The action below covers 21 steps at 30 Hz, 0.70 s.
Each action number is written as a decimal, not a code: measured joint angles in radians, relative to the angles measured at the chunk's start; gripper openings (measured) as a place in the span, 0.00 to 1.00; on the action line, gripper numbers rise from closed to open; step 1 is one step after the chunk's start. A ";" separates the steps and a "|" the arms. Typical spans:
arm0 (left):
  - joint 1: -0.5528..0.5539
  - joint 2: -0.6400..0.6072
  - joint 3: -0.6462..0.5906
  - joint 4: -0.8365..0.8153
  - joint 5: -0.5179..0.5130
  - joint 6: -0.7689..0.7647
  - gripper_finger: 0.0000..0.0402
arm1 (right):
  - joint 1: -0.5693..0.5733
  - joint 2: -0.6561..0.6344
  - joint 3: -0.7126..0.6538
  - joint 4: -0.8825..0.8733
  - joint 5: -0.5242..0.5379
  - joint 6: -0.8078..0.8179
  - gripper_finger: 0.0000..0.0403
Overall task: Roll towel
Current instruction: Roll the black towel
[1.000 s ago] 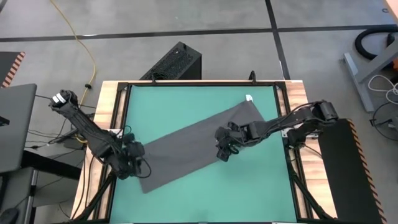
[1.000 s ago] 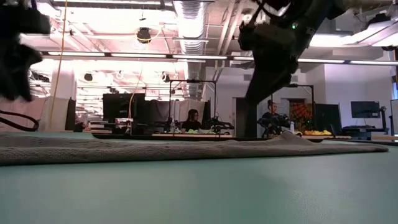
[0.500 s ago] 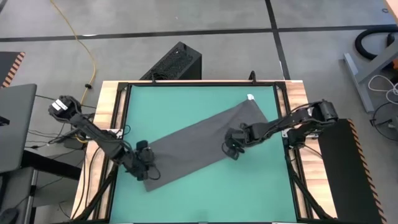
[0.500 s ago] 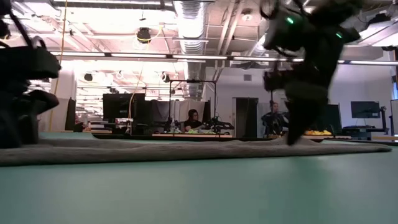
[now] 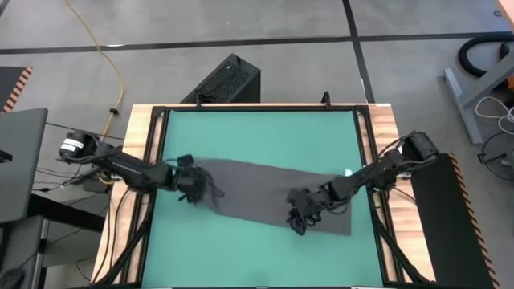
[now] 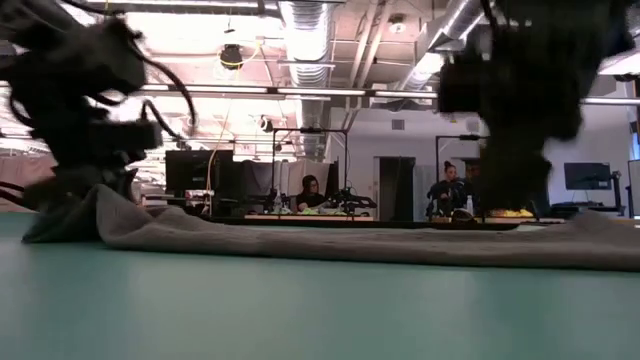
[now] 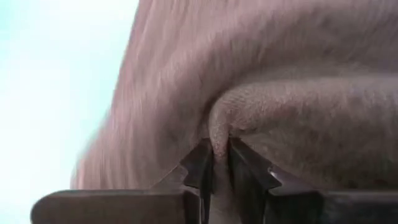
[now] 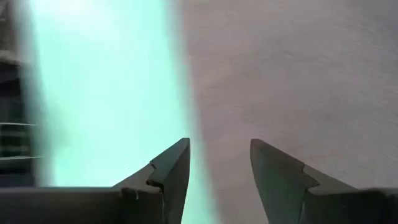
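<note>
Mat (image 5: 257, 136) first: teal green, with the towel (image 5: 265, 189) lying flat on it as a long dark grey strip across the middle, left end bunched up. Left gripper (image 5: 195, 186) sits at that end — fingers (image 7: 200, 167) pinched on a fold of towel. Right gripper (image 5: 298, 217) is over the near edge toward the right end, jaws apart, holding nothing. Rolling looks barely begun — no roll formed yet, whole length left.
</note>
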<state>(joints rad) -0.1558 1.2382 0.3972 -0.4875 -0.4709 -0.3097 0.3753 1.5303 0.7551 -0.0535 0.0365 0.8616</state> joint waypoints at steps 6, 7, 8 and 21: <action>0.143 0.003 0.212 -0.163 -0.031 0.171 0.10 | -0.019 -0.002 0.173 -0.183 -0.013 -0.150 0.48; 0.154 0.002 0.247 -0.189 -0.032 0.179 0.10 | -0.025 -0.002 0.205 -0.228 0.001 -0.178 0.48; 0.161 0.001 0.277 -0.213 -0.031 0.185 0.10 | -0.030 -0.002 0.232 -0.287 0.028 -0.202 0.48; 0.139 0.008 0.092 -0.016 0.255 0.113 0.10 | -0.128 -0.003 0.070 -0.539 0.124 -0.225 0.48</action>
<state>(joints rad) -0.0166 1.2457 0.4893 -0.5038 -0.2161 -0.1962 0.2473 1.5276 0.8254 -0.5922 0.1600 0.6371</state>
